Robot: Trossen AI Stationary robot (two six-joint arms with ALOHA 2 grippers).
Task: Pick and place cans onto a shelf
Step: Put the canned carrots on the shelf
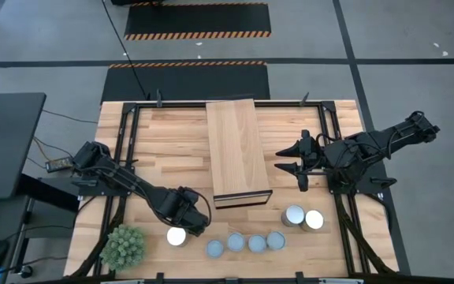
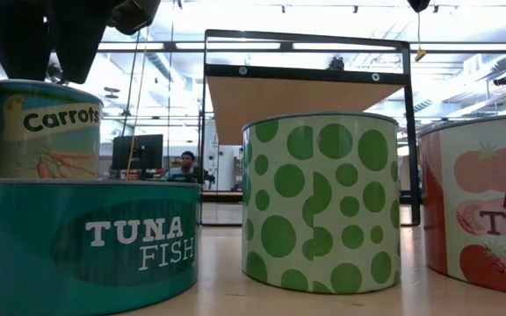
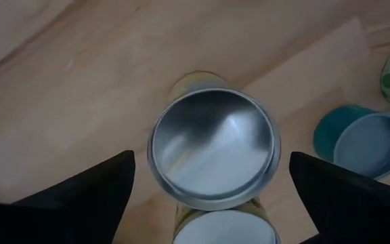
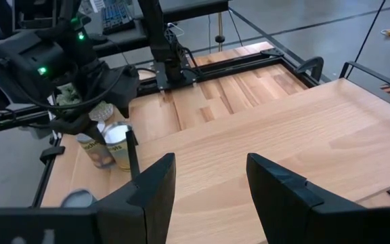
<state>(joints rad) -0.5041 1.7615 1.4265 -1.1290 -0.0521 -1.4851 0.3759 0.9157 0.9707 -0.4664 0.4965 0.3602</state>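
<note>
Since the left tool (image 1: 186, 226) hangs right over the bright can (image 3: 213, 138) at the front-left of the bench (image 1: 172, 142), we judge that a straight descent is all the grasp needs: the can stands upright, its round top facing us between wide-spread fingers (image 3: 80, 190). We read the left arm as much the nearer. The right tool (image 1: 292, 158) waits beside the shelf (image 1: 237, 150), half-parted and holding nothing. Five more cans lie along the front edge.
</note>
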